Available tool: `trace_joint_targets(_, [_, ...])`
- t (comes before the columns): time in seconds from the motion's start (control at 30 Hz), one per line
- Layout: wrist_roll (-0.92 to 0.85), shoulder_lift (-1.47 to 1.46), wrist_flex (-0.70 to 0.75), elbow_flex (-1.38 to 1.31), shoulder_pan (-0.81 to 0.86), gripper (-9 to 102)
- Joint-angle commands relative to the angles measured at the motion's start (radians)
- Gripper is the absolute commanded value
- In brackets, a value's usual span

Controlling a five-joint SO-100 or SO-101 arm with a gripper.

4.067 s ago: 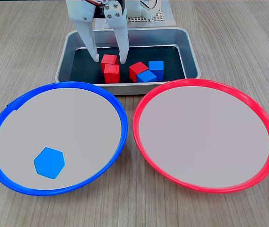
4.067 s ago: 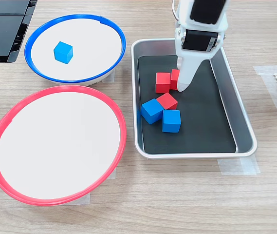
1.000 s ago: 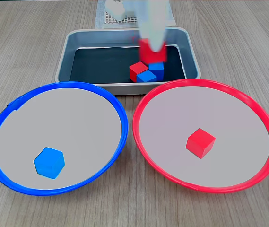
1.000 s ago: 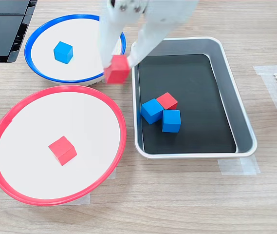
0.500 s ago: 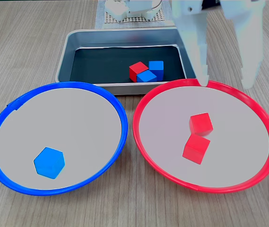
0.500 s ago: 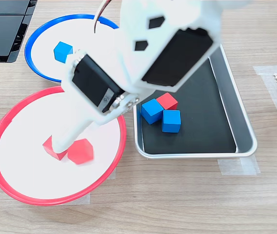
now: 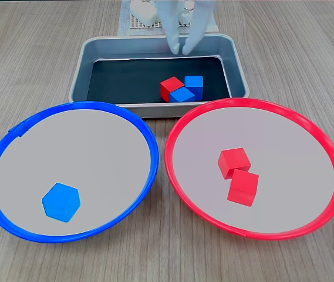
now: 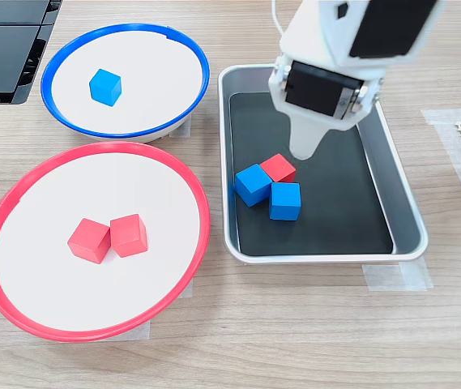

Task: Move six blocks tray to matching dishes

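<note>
Now 3 blocks in tray (image 8: pixel 408 212), 2 on red-rimmed dish (image 8: pixel 19 320), 1 on blue-rimmed (image 8: pixel 60 120).

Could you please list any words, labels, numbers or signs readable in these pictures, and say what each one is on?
There is no readable text.
The blocks, for example the red one in the tray, are plain.
The blue-rimmed dish, the red-rimmed dish and the tray carry no markings.
The pincer shows no label.

No writing, label, brand, number or sign can be read on anything in either fixed view.
</note>
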Motion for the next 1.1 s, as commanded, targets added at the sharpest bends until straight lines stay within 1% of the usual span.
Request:
trace_joint_targets(0.0, [-0.044, 0.049, -0.009, 0.052, 0.012, 5])
trace_joint_targets(0.07, [-0.008, 0.051, -0.046, 0.078, 0.003, 8])
trace_joint_targets(0.1, [0.049, 0.051, -0.067, 0.081, -0.009, 9])
trace_joint_targets(0.13, [0.127, 0.051, -0.087, 0.083, -0.025, 10])
trace_joint_targets(0.23, [0.439, 0.049, -0.140, 0.071, -0.074, 6])
trace_joint_targets(0.33, [0.663, 0.046, -0.118, 0.049, -0.107, 5])
trace_joint_targets(0.4, [0.769, 0.051, -0.114, 0.049, -0.117, 5])
trace_joint_targets(0.5, [0.925, 0.057, -0.083, 0.057, -0.094, 12])
trace_joint_targets(0.63, [1.022, 0.057, -0.098, 0.091, -0.064, 22])
trace_joint_targets(0.73, [1.048, 0.052, -0.138, 0.103, -0.041, 26])
trace_joint_targets(0.87, [1.040, 0.031, -0.193, 0.126, -0.023, 26])
trace_joint_targets(1.07, [1.009, -0.015, -0.235, 0.164, -0.025, 24])
